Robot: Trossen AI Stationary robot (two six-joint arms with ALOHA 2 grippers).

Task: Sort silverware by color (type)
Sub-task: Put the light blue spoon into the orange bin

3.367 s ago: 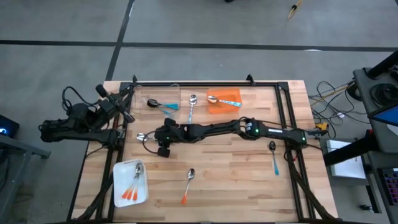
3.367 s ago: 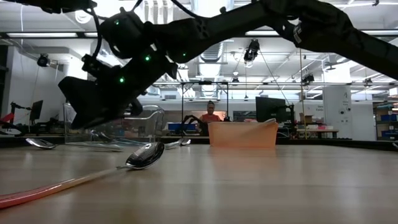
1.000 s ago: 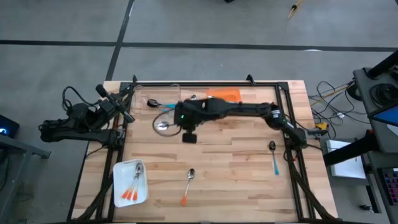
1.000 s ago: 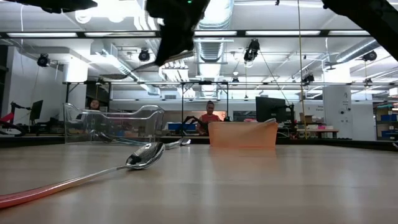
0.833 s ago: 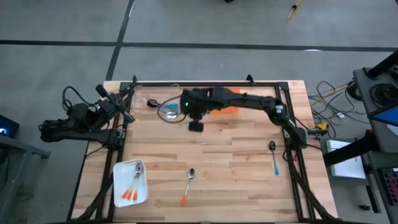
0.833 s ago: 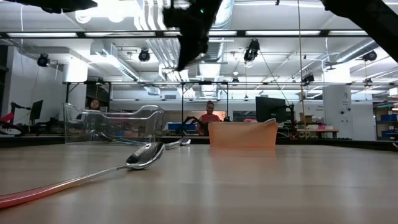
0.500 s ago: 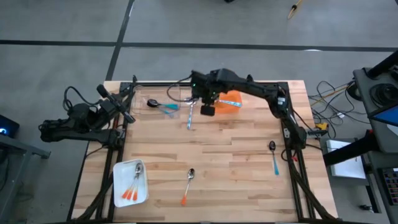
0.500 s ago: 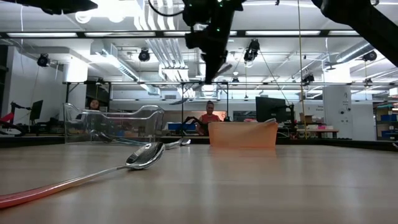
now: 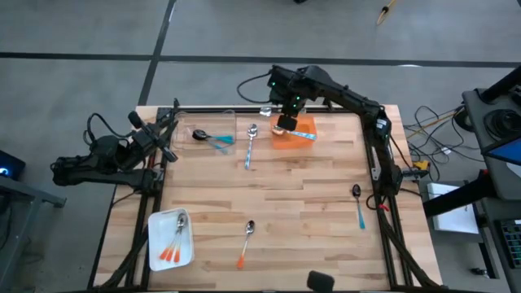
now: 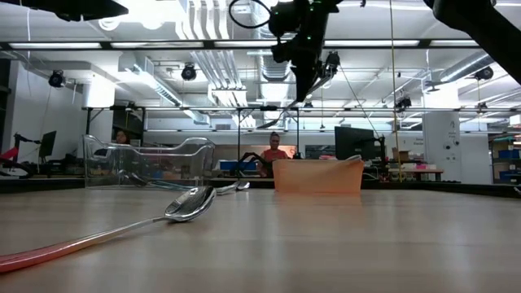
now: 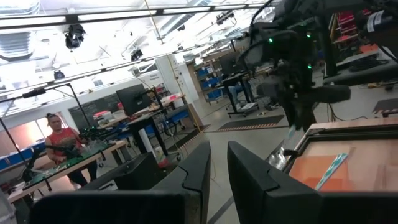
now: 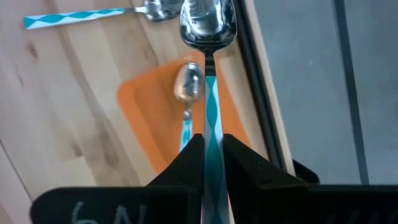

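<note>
My right gripper [image 9: 285, 122] hangs above the orange bin [image 9: 299, 130] at the table's far edge, shut on a silver spoon [image 12: 207, 25] with a teal-patterned handle. One light-blue-handled spoon [image 12: 186, 93] lies in the bin. Another [image 9: 250, 145] lies on the table beside it. A dark spoon [image 9: 207, 137] lies in the clear bin [image 9: 213, 130]. Orange-handled spoons lie in the white tray [image 9: 171, 240], and one more [image 9: 246, 242] is on the table beside it. A teal-handled spoon [image 9: 358, 203] lies at the right. My left gripper [image 11: 217, 168] is parked off the table's left edge, its fingers close together and holding nothing. My right gripper pinches the spoon's patterned handle [image 12: 206, 124] between its two fingers. The handle runs forward out of the fingers, in line with them, and the bowl [image 12: 207, 25] is at the free end. The spoon is lifted clear, over the orange bin's far side.
A black frame [image 9: 370, 146] runs along the table's edges. The wooden table top [image 9: 309, 212] shows bare in the middle. In the low view an orange-handled spoon [image 10: 175, 207] lies close to the camera. People sit in the room beyond the table.
My right gripper has carried the spoon up and away from the table's middle left, toward the far edge and to the right. It now stands over the orange bin. The spoon lay on the table before and is now in its fingers, clear of the table.
</note>
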